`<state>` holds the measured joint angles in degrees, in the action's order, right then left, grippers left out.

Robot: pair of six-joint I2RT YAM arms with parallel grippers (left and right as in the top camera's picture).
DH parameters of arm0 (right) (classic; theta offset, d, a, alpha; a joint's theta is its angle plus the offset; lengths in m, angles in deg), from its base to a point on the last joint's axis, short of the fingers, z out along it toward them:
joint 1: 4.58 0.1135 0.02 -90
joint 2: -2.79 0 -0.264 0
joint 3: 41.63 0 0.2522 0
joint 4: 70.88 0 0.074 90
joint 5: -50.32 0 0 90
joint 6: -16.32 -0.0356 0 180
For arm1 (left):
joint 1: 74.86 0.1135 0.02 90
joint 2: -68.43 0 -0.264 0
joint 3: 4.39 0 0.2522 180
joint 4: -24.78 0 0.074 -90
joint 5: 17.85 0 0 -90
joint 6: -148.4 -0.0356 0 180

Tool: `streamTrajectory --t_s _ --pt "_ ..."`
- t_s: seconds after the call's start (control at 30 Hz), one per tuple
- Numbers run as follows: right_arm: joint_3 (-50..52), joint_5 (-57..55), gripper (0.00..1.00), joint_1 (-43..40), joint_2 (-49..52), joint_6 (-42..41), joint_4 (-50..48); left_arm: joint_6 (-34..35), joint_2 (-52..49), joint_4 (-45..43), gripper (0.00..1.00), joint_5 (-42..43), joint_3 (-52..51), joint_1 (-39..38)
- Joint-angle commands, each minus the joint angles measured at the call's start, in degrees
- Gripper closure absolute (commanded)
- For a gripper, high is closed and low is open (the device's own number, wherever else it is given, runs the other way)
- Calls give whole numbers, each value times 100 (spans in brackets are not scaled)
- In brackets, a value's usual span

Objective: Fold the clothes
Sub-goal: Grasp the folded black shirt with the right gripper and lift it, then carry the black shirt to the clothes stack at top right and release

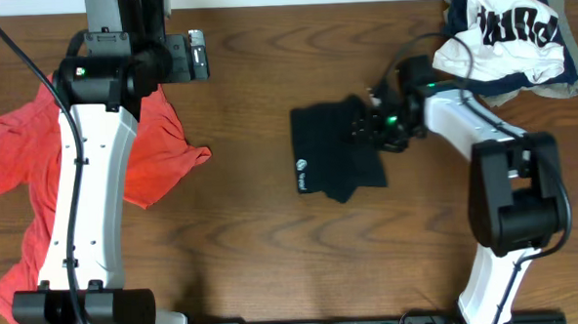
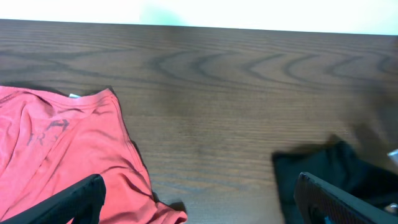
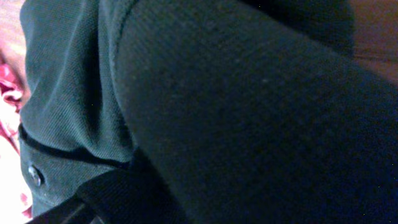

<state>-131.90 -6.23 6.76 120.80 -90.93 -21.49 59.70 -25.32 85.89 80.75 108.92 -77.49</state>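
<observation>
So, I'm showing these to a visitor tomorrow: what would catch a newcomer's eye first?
Probably the black shirt, folded small at the centre of the table, with the right gripper down on its right edge. Next comes the red shirt, spread loosely at the left. Last is the heap of white and navy clothes in the far right corner.

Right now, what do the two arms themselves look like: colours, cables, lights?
Both match: the left arm and right arm have white shells with black joint housings. A black cable runs along each, and small green lights glow on the right arm. The left gripper's fingers are textured black.
</observation>
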Motion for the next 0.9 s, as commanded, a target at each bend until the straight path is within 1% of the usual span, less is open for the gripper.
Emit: streamTrajectory --t_s 0.0,0.03,0.1,0.13,0.17,0.27,0.33,0.5,0.6,0.87 --pt "50 284 46 470 275 -901 -350 7 -59 -7 2 -33 -83 20" --pt "50 317 56 527 321 -1008 -466 4 -59 -4 2 -33 -83 20" --pt "50 474 86 647 396 -1248 -826 4 -59 -4 2 -33 -83 20" --pt "50 474 95 680 398 -1279 -927 4 -59 -2 2 -33 -83 20" --pt "50 483 99 719 396 -1279 -1088 2 -59 -2 2 -33 -83 22" --pt "48 820 99 748 372 -1270 -1600 -11 -59 -2 2 -33 -83 22" --pt "42 1246 99 695 369 -1322 -1991 -13 -59 -2 2 -33 -83 22" --pt "31 2280 99 293 138 -2002 -2933 -13 -59 0 2 -33 -83 22" --pt "28 2422 99 9 -140 -2452 -3539 -11 -59 0 2 -33 -83 20" --pt "-13 2378 99 -769 -750 -3294 -4843 -11 -59 0 2 -33 -83 20"
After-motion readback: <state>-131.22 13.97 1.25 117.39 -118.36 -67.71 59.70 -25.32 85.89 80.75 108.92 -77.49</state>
